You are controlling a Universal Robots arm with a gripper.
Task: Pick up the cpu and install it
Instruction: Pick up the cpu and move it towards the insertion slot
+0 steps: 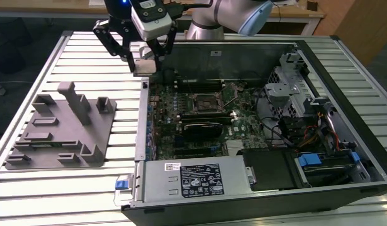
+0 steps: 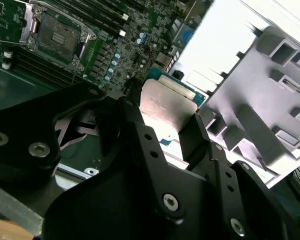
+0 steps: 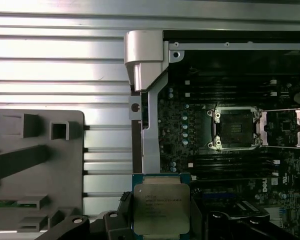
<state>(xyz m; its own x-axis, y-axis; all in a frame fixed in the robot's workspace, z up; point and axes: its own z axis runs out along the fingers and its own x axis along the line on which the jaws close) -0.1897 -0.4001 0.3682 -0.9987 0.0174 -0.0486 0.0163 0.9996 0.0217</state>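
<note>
My gripper (image 1: 144, 67) is shut on the cpu (image 1: 144, 65), a flat square chip with a silvery top plate, and holds it in the air over the case's wall on the exterior view's left. In both wrist views the cpu (image 2: 165, 105) (image 3: 161, 207) sits clamped between the black fingers (image 2: 132, 120). The open motherboard socket (image 1: 206, 102) (image 3: 235, 128) (image 2: 57, 32) lies inside the case, off to the exterior view's right of the gripper and nearer the camera. Its metal frame is flipped open.
A grey fixture plate (image 1: 61, 127) with raised blocks and a tall post lies on the slatted table to the exterior view's left of the case. The open computer case (image 1: 294, 47) holds drive cages and cables on the exterior view's right.
</note>
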